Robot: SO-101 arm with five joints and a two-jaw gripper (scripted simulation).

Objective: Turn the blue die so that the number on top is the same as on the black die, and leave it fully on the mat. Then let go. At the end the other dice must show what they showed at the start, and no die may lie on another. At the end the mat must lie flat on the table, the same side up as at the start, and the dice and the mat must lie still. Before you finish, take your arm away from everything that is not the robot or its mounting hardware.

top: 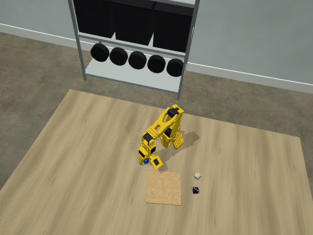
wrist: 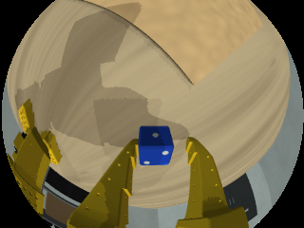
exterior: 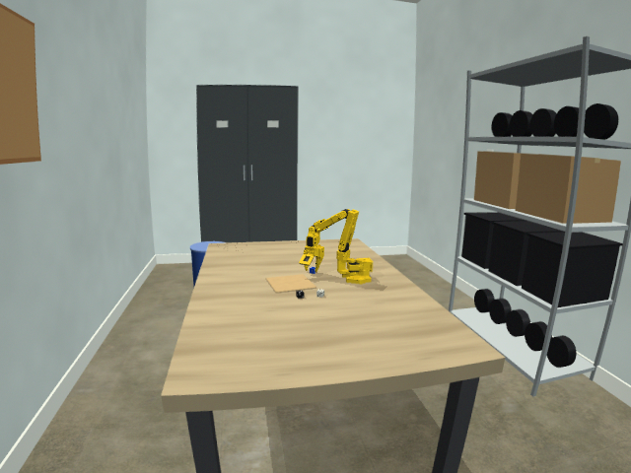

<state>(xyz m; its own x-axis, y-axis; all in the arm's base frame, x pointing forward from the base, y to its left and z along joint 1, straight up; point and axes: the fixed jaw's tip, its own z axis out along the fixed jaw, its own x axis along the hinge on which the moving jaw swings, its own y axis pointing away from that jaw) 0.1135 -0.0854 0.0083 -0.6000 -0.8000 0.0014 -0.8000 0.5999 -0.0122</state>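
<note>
One gripper point(wrist: 162, 146): partly open, gripping nothing; pointed down over bare wood, with a narrow gap on each side between its fingers and the blue die.
Blue die point(wrist: 155, 146): between the fingertips, off the mat, on the shelf side of it and by the mat's corner nearest the cabinet-end table edge; cannot tell whether it rests on the wood; two pips show on the face toward the wrist camera.
Mat point(top: 163, 188): tan square, flat, about mid-table, nothing on it; its near edge curves across the wrist view beyond the die.
White die point(top: 197, 176): on bare wood just beside the mat, on the side away from the cabinet-end edge.
Black die point(top: 195, 190): near the white one and apart from it, farther from the shelf-side edge; top number too small to read.
Arm base point(top: 176, 141): yellow, near the middle of the shelf-side edge; the arm arches up and over toward the mat.
Table point(top: 76, 152): pale wood with dark legs; arm shadows fall around the base and the gripper.
Shelf point(top: 126, 76): grey metal, along the wall past the table edge, carrying black discs point(top: 137, 59), black bins and brown boxes point(exterior: 560, 183).
Room: grey-brown floor, pale walls, a dark double-door cabinet point(exterior: 246, 163) at the far end, a blue bin point(exterior: 199, 254) by the table's far corner, a brown board point(exterior: 18, 86) on the wall opposite the shelf.
</note>
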